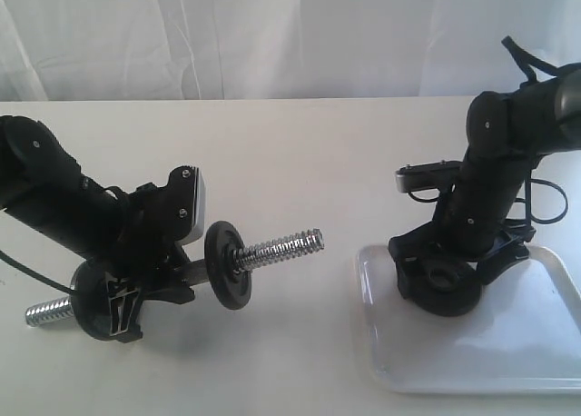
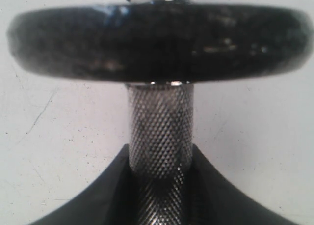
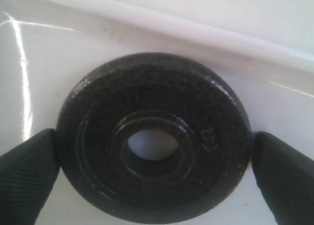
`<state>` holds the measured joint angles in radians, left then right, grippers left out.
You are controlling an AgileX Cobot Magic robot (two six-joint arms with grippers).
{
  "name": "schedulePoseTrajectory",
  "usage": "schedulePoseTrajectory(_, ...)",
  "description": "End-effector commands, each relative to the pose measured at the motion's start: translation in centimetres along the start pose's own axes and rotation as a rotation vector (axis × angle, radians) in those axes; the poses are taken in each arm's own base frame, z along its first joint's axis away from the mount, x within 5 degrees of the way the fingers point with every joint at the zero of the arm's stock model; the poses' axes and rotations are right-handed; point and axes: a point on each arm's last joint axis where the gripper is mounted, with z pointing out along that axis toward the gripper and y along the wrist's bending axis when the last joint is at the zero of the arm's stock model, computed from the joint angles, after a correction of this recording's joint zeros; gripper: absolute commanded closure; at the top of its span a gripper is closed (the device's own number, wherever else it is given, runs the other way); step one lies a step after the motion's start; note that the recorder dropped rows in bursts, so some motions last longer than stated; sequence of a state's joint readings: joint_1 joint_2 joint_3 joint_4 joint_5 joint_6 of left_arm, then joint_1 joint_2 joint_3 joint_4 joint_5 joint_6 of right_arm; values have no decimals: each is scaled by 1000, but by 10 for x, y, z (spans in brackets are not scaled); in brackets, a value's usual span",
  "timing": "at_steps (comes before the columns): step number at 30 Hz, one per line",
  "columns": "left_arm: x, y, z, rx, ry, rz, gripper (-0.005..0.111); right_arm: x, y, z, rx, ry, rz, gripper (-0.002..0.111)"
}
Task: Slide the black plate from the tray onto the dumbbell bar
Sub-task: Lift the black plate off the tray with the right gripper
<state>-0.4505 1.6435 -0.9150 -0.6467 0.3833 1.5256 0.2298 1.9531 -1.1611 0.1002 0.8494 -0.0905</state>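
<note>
While the left gripper [image 1: 168, 278] clamps the dumbbell bar [image 1: 281, 245], free end offered, the right gripper [image 3: 154, 161] flanks the black plate [image 3: 98, 136] in the tray [image 1: 545, 343] with spread fingers [image 3: 24, 176].

Left gripper [image 1: 136, 293] clamps the dumbbell bar [image 1: 281, 245] mid-shaft, a black disc [image 1: 225, 284] on either side. Right gripper [image 1: 443, 284] sits low over the black plate [image 1: 450, 308] in the tray [image 1: 508, 361].

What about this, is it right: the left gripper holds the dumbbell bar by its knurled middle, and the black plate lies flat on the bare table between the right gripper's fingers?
One slip: the black plate lies flat between the right gripper's fingers on the white tray, not the bare table; the right wrist view shows it. The rest stands.
</note>
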Motion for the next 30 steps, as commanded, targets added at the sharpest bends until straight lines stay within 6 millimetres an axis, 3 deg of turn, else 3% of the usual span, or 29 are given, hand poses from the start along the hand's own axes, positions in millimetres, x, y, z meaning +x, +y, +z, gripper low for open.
schedulePoseTrajectory(1,-16,5,-17,-52,-83,-47,107,2,2,23,-40,53,-31,4)
schedulePoseTrajectory(11,-16,5,-17,-52,-83,-47,107,2,-10,24,97,67,-46,4)
schedulePoseTrajectory(17,-16,5,-17,-52,-83,-47,107,2,-9,24,89,63,-31,6)
schedulePoseTrajectory(23,-16,5,-17,-52,-83,-47,107,8,-9,28,81,85,5,46)
schedulePoseTrajectory(29,-16,5,-17,-52,-83,-47,107,10,-7,27,64,118,44,103)
schedulePoseTrajectory(30,-16,5,-17,-52,-83,-47,107,10,-7,25,63,131,37,108)
